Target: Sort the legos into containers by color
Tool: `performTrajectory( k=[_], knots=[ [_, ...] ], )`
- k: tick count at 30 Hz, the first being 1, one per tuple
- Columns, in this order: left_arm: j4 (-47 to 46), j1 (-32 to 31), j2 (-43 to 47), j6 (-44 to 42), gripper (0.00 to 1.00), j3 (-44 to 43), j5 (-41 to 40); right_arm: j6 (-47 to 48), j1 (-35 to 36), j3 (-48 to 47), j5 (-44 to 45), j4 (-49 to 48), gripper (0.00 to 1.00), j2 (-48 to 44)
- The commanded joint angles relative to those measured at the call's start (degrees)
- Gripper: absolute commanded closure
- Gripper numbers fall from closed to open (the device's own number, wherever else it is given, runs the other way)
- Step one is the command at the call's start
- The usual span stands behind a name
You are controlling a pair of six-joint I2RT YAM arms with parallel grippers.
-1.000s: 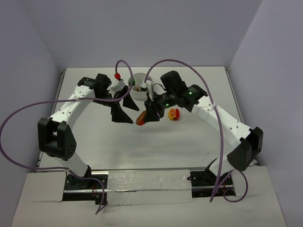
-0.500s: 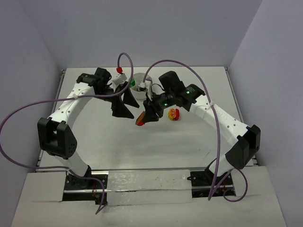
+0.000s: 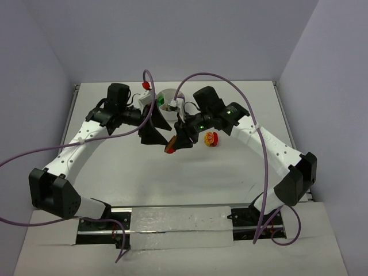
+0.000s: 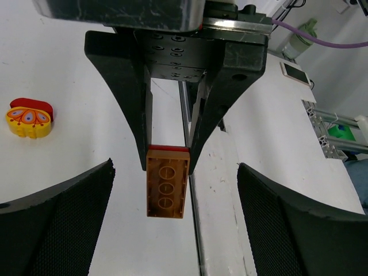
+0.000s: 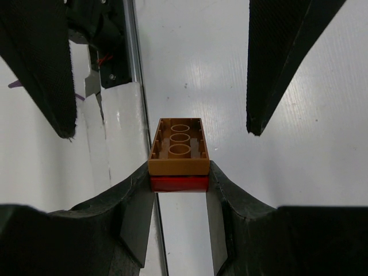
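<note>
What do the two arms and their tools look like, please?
The left arm and right arm have white shells with black joints. A purple cable loops along each. Small green lights show near the right wrist; a red connector sits on the left cable. The left tool and right tool each have two black wedge-shaped fingers with mesh-textured pads.

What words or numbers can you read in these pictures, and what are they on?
None: no word, number, brand or sign can be read in any view.
The yellow-and-red brick has a coloured pattern on it, not letters.
The orange-brown brick shows only round hollows on its underside, no writing.
</note>
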State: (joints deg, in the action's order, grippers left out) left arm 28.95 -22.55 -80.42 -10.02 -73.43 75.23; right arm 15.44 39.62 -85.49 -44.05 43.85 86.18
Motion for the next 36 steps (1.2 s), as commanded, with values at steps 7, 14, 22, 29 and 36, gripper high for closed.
performTrajectory(
  k=[7,14,22,29,36],
  knots=[
    [-5.9,-2.3,1.8,3.2,0.14,1.5,-0.9,-0.4,0.4,-2.8,-5.9,0.5,1.0,-3.2],
    [-2.2,-3.6,1.2,-0.2,0.21,0.6,-1.6,-0.9,0.3,-3.3,-6.1,0.6,1.0,-2.9],
    [0.4,-3.7,1.7,-2.3,0.24,1.3,-1.6,-0.8,0.2,-3.1,-6.0,0.6,1.0,-3.2],
    [2.8,-3.6,1.6,-3.4,0.31,1.4,-1.7,-0.4,0.0,-3.0,-5.2,1.0,1.0,-3.7],
    [3.0,-3.7,1.5,-3.4,0.35,1.7,-1.4,-0.3,-0.2,-3.0,-4.9,1.0,1.0,-3.8]
  ],
)
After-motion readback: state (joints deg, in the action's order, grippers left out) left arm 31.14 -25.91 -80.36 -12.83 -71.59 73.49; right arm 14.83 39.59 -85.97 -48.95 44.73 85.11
